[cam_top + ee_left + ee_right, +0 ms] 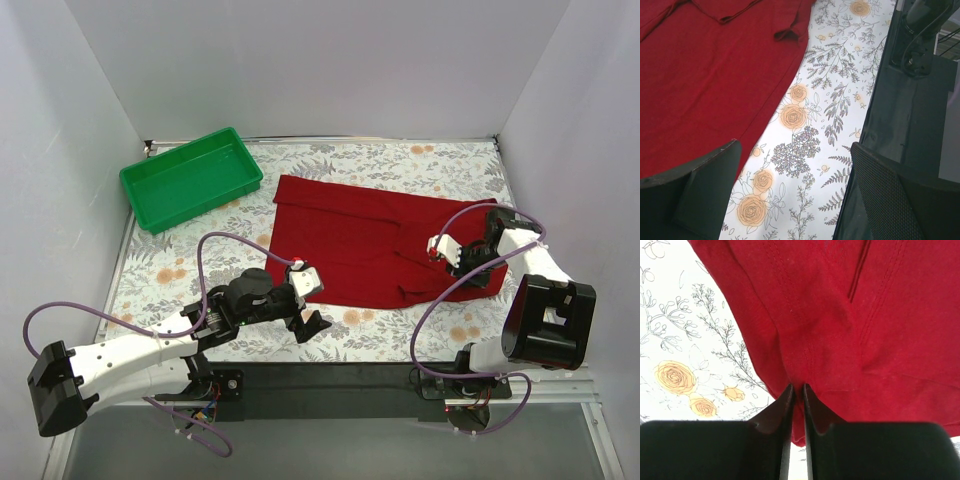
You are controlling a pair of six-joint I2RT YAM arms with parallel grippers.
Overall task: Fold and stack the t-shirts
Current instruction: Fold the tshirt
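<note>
- The step in hand looks like a later fold. The dark red t-shirt (360, 235) lies spread across the middle of the floral desk (400, 335) and is already partly folded.
- The right pincer (797, 389) is narrow. Its jaws are almost together on a raised ridge of the shirt's cloth, near the garment's right end at the right of the overhead frame.
- The left pincer (306, 303) stands wide and holds nothing. It hovers over bare desk just beside the shirt's lower left hem.
- The next move probably calls for the left pincer to take that hem, so both ends lift together without the cloth bunching.
- The green tray (190, 178) sits at the upper left, apart from the shirt.
</note>
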